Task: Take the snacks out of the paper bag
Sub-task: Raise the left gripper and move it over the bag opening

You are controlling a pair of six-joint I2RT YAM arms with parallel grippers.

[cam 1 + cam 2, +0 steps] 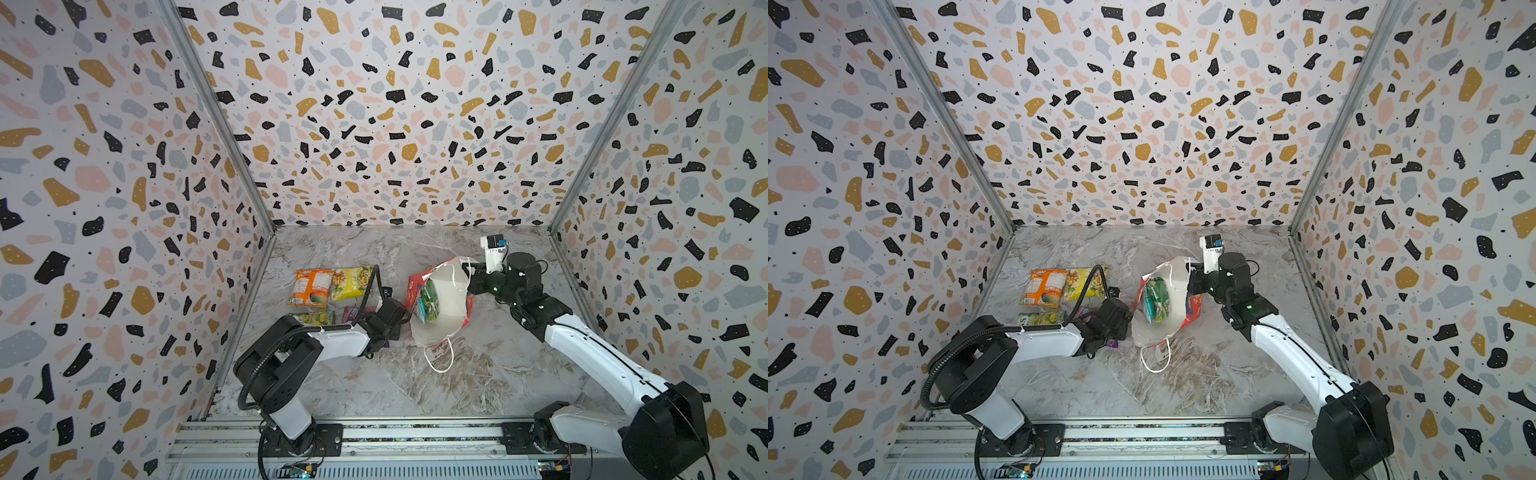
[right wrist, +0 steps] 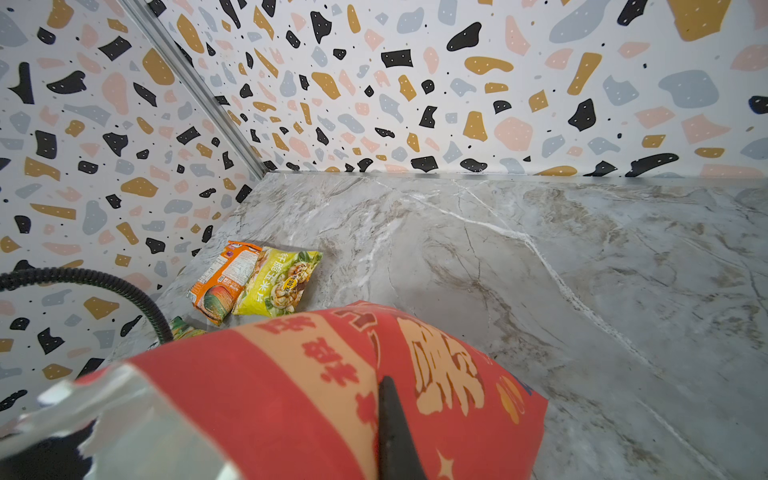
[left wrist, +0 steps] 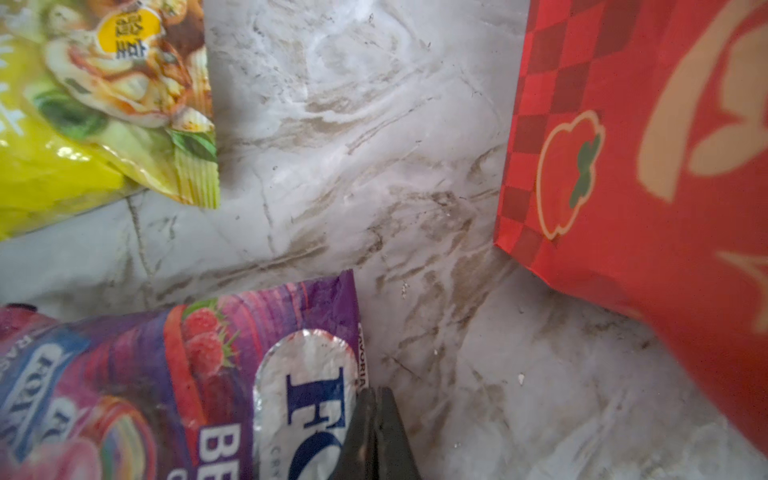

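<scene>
L hand (image 3: 376,399) empty, bag (image 2: 291,395) in R hand (image 2: 384,384)

The paper bag (image 1: 446,318) is of smooth paper: matt white inside, red outside with a faint sheen. At nine o'clock from it, the orange packet (image 1: 312,286), the yellow packet (image 3: 62,178) and the purple packet (image 3: 145,374) are of glossy, crinkled plastic. The purple one carries a silvery foil oval. The table (image 1: 498,382) looks like polished marble. The rail (image 1: 415,434) at six o'clock is bare ribbed metal.
</scene>
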